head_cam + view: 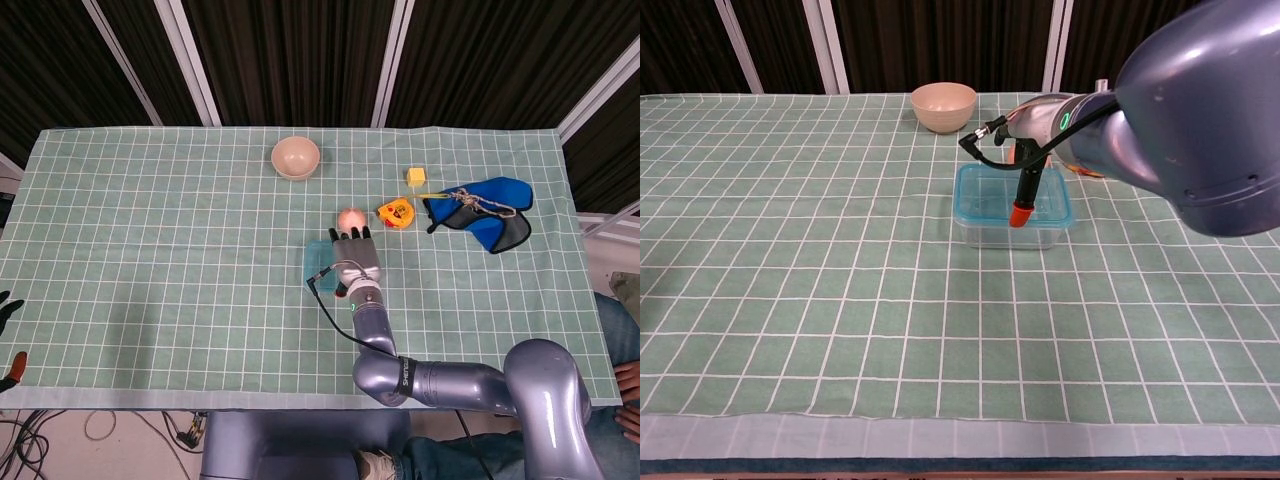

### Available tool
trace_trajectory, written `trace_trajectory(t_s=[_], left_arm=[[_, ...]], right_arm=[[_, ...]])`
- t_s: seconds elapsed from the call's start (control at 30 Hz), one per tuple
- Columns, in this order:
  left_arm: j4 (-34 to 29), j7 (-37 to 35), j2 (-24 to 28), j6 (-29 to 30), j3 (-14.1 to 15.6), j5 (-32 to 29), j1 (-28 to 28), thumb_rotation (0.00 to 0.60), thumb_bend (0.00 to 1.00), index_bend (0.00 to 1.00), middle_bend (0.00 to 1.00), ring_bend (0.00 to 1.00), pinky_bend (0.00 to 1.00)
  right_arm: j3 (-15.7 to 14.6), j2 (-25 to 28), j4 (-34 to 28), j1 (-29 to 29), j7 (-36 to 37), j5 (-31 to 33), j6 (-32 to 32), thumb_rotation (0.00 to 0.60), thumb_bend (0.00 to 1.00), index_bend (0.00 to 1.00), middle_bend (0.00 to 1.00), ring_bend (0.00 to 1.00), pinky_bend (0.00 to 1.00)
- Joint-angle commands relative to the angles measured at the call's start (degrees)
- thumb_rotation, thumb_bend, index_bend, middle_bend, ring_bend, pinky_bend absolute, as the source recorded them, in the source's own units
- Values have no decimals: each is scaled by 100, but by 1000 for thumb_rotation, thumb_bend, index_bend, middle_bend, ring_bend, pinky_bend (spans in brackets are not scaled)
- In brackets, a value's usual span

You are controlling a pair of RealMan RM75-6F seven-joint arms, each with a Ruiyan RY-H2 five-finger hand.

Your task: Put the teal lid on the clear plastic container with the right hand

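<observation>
The clear plastic container (1012,232) stands mid-table with the teal lid (987,196) lying on top of it. My right hand (357,254) lies spread flat over the lid, fingers stretched toward the far side, so only the lid's left edge (315,264) shows in the head view. In the chest view one orange-tipped finger (1021,212) points down onto the lid's middle; the arm hides the other fingers there. The hand grips nothing. Only the fingertips of my left hand (10,340) show, at the table's near left edge, apart and with nothing in them.
A beige bowl (296,157) stands at the back. A pink ball (350,217) lies just beyond the right hand's fingertips. Further right are an orange tape measure (395,212), a small yellow cube (416,176) and a blue mitt (485,215) with a rope on it.
</observation>
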Motion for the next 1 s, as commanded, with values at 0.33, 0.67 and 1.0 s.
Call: trace_trajectory(t_s=[0.33,0.67,1.0], left_arm=[[-7,6,3,-9,0,-10,-2,600,460,97,0,0,0],[-13,15,6,-18,1,-22,-1,600,461,97,0,0,0],[-31,44,12,-28,-1,-46,-1,600,460,94,0,0,0]], right_arm=[[40,28,-25,-32,-9,-18,-23,600,115,89,279,48,0],[35,78,-84,-54,-24,-39,-58,600,115,89,196,14,0],[27,89,-107,-61,-24,-39,-74,600,115,89,121,0,0]])
